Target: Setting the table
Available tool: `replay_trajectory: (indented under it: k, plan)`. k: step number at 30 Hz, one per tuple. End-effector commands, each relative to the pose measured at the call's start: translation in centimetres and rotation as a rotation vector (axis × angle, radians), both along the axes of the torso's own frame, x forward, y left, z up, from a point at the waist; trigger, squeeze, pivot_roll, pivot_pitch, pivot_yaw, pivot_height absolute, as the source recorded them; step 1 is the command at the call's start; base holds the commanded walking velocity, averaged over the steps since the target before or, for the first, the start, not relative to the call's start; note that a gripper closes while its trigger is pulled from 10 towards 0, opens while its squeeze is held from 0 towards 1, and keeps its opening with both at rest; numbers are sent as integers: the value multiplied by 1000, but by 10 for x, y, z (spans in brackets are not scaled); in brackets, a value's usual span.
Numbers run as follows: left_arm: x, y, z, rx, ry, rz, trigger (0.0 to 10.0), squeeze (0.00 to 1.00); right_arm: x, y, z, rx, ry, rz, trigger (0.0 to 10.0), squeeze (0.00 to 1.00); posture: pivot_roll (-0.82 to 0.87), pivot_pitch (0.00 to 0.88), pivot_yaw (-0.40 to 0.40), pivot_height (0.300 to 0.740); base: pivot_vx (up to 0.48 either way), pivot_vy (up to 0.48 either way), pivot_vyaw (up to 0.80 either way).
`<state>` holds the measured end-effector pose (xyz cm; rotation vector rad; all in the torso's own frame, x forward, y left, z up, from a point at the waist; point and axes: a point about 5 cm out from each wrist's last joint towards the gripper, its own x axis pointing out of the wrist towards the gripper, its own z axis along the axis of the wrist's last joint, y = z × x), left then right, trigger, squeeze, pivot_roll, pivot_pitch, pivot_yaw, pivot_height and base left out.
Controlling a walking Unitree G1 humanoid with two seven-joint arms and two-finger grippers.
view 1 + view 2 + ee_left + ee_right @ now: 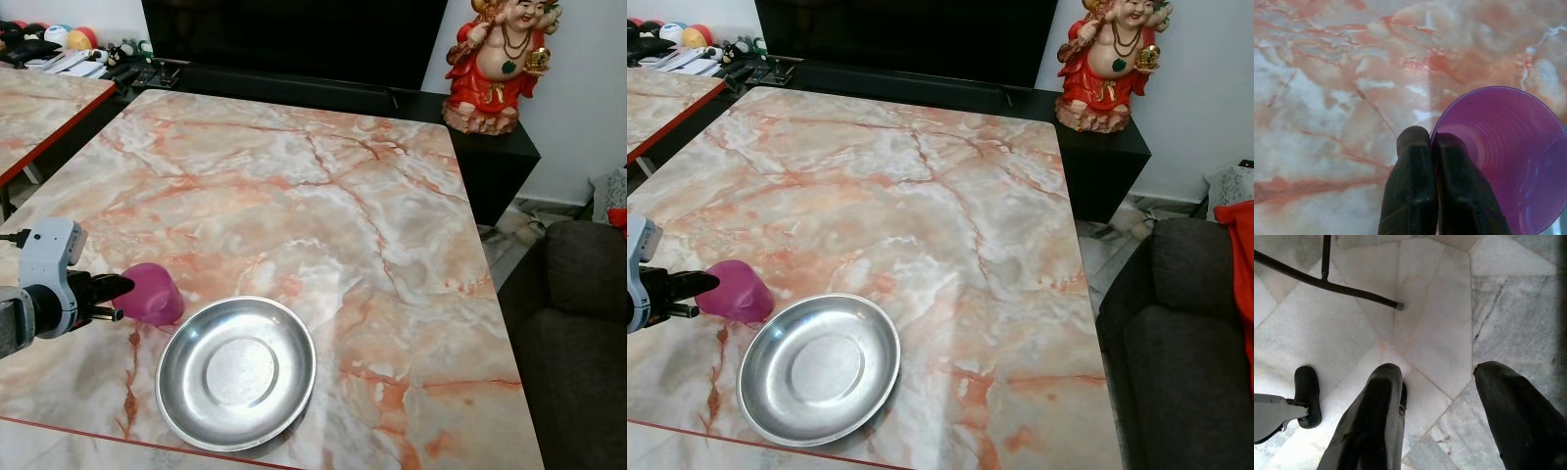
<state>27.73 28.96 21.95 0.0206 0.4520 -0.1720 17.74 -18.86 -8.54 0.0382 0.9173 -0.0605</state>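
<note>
A purple plastic cup (pixel 155 292) is tipped on the marble table (pixel 294 196) near its front left, with its mouth turned towards my left gripper (pixel 116 299). In the left wrist view the two black fingers (pixel 1413 161) are pinched together on the cup's (pixel 1508 156) rim, one finger inside and one outside. Just to the right of the cup a round steel plate (pixel 236 370) lies flat by the table's front edge. My right gripper (pixel 1437 377) hangs open over the tiled floor (pixel 1435 308), holding nothing.
A red and gold statue (pixel 495 64) stands on a black cabinet (pixel 490 147) behind the table, beside a dark TV (pixel 294 34). A dark sofa (pixel 578 333) is close on the right. A second marble table (pixel 39 108) stands at the left. A chair leg (pixel 1327 286) crosses the floor.
</note>
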Motion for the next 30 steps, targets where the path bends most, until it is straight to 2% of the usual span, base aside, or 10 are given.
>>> replay_trajectory:
  k: [1,2,3,20,21,22,26,30]
  plan:
    - [0,-2,8,13,-25,-6,10000,804,-5,-2,-2,-2,21,-14,10000,0,163,156,-60,740,0,0,0]
    - [0,-2,8,13,-26,-7,10000,804,-5,-2,-2,-2,21,-14,10000,0,163,156,-60,740,0,0,0]
    - [0,-2,8,14,-26,-7,10000,1000,-5,-2,-2,-2,21,-14,10000,0,163,156,-60,740,0,0,0]
    - [2,-6,16,15,-63,-16,10000,1000,-4,-2,-2,-2,23,-12,10000,0,167,155,-63,740,0,0,0]
    - [2,-6,17,16,-64,-13,10000,898,-4,-2,-2,-2,23,-12,10000,0,167,155,-63,740,0,0,0]
    - [2,-5,19,34,-82,-1,10000,0,-5,-2,-2,-2,23,-13,10000,0,168,155,-63,740,0,0,0]
    - [3,-5,28,34,-130,9,10000,0,-4,-3,-2,-1,23,-12,10000,0,170,155,-66,740,0,0,0]
    - [1,-7,39,89,-185,-6,10000,0,-4,-3,-2,-3,23,-9,10000,0,173,156,-68,740,0,0,0]
